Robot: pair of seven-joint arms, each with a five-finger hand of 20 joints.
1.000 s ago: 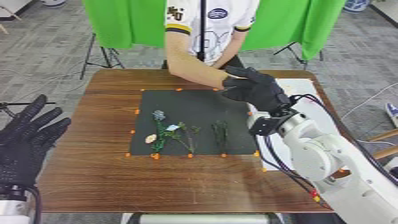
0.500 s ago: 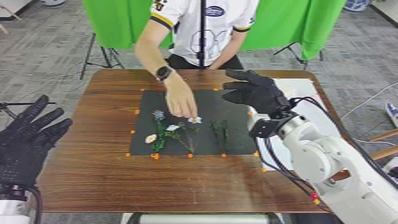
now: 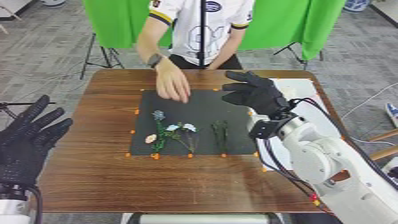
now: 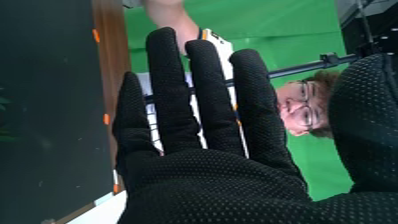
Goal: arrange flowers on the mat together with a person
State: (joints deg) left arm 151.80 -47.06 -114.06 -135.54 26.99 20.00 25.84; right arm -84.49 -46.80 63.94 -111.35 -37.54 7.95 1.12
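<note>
Head view: and there's a second pale flower (image 3: 189,127), now in beside the first pale flower (image 3: 172,127) on the dark mat (image 3: 200,109)!
Person's hand (image 3: 172,86): pulled back from the blooms since the earlier frame, over the mat's far part.
Mat's left half: blue flower (image 3: 159,114) farther out, cream flower (image 3: 151,138) nearer.
Mat's right half: green stems (image 3: 220,137).
Left hand (image 3: 27,145): left of the mat, fingers straight, partly spread.
Right hand (image 3: 253,95): by the far right corner, fingers straight, thumb wide.
Shirt (image 3: 188,27): round dark badge.
</note>
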